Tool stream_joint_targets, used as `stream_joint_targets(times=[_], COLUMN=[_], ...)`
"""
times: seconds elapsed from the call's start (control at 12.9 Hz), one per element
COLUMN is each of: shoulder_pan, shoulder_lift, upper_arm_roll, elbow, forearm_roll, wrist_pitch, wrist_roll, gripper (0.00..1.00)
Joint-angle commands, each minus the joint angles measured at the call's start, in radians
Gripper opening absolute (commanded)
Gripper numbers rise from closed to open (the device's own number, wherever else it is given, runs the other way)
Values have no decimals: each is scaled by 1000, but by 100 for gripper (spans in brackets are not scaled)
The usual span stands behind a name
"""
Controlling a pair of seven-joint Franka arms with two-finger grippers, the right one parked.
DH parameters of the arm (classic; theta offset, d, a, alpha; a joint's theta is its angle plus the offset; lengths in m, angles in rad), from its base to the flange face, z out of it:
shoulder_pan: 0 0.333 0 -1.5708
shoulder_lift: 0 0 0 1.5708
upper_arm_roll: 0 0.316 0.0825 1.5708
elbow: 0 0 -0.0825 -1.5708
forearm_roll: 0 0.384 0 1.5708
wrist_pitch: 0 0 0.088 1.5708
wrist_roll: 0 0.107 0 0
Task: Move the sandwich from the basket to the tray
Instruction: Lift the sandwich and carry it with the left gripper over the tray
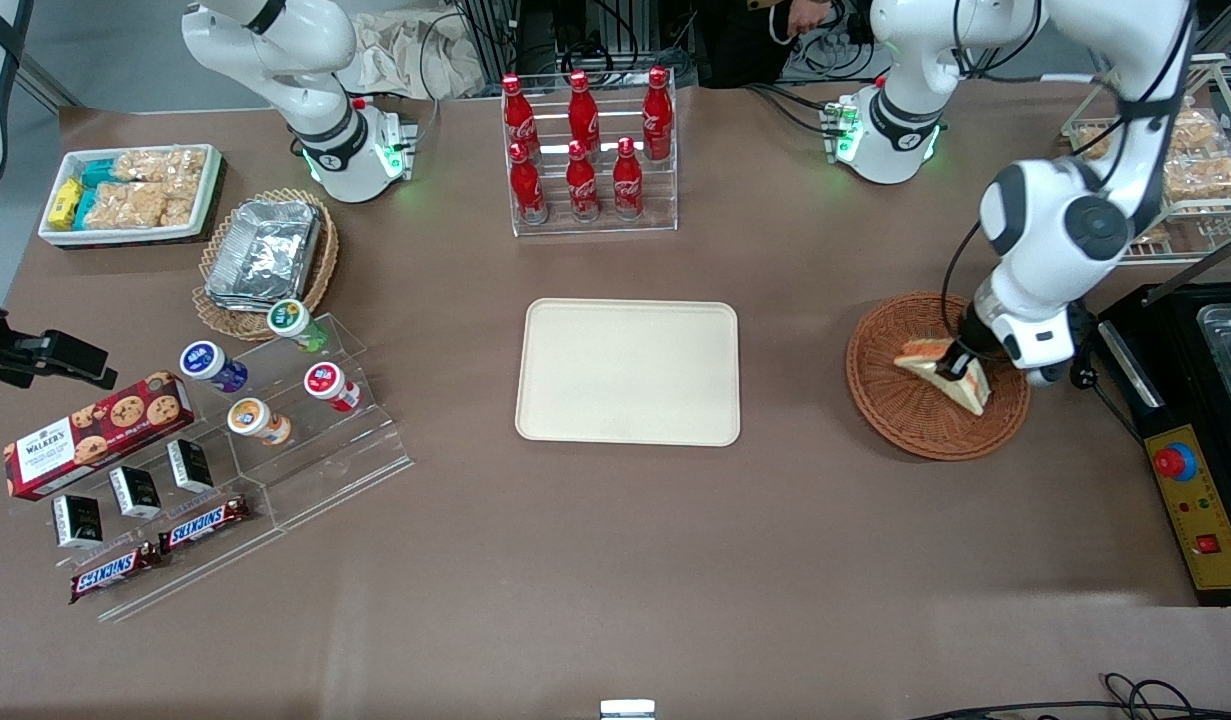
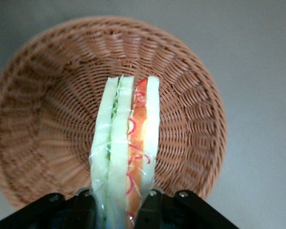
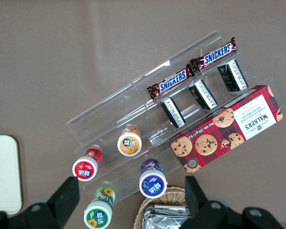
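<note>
The claw [image 1: 960,368] is clamped on the sandwich [image 1: 947,374], its two fingers [image 2: 150,210] pressing the bread slices from either side. The wedge sits just above the basket [image 1: 900,405], toward the working arm's end of the desk [image 1: 615,560]. The tray [image 1: 629,371] lies mid-desk, well apart.

Sandwich [image 1: 950,372] over basket [image 1: 900,410] — tray [image 1: 628,371] bare.

snickers on bars [image 3: 172,82], walkers on cookie box [image 3: 227,128]
</note>
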Motion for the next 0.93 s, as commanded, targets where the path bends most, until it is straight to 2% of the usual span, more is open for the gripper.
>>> stream_joint_targets(times=[0.0,0.16,0.31,0.47,0.62,0.85], shoulder_pan=[2,0,-1,-1,-1,-1], shoulder_lift=[-78,-67,-66,-73,-77,-67], upper_arm_roll=[-2,-12,-23,-96,-199,-300], elbow=[137,364,515,581,599,604], forearm_roll=[-3,-9,-11,-11,-11,-13], wrist_pitch=[-269,-555,-711,-755,-755,-753], wrist_roll=[125,123,129,159,347,507], gripper=[0,0,0,0,0,0])
